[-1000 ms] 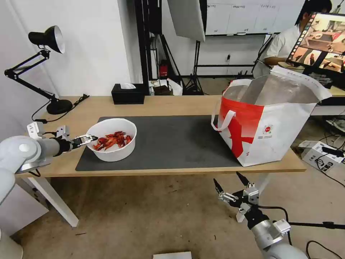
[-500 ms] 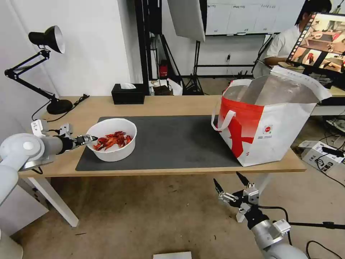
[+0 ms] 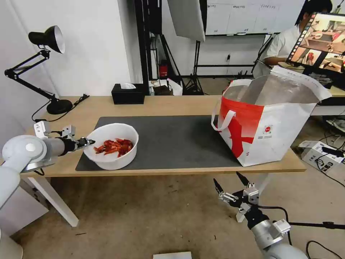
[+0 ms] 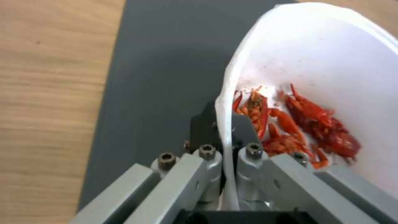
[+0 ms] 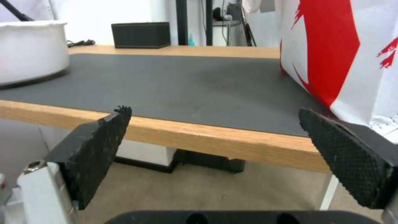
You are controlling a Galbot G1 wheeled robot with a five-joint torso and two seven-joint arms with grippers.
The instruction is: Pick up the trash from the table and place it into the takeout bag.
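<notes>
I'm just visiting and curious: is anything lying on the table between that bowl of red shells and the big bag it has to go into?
Nothing visible. Only bare dark grey mat lies between the white bowl of crayfish shells, pinched at its rim by the left gripper, and the takeout bag.

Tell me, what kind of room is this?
Probably a studio or lab set up for filming, not a home: a softbox light on a stand, a monitor at a desk, cables across the floor.

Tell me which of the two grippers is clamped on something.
The left gripper: its jaws pinch the rim of the white round bowl of red crayfish shells. The right gripper hangs open below the table edge.
</notes>
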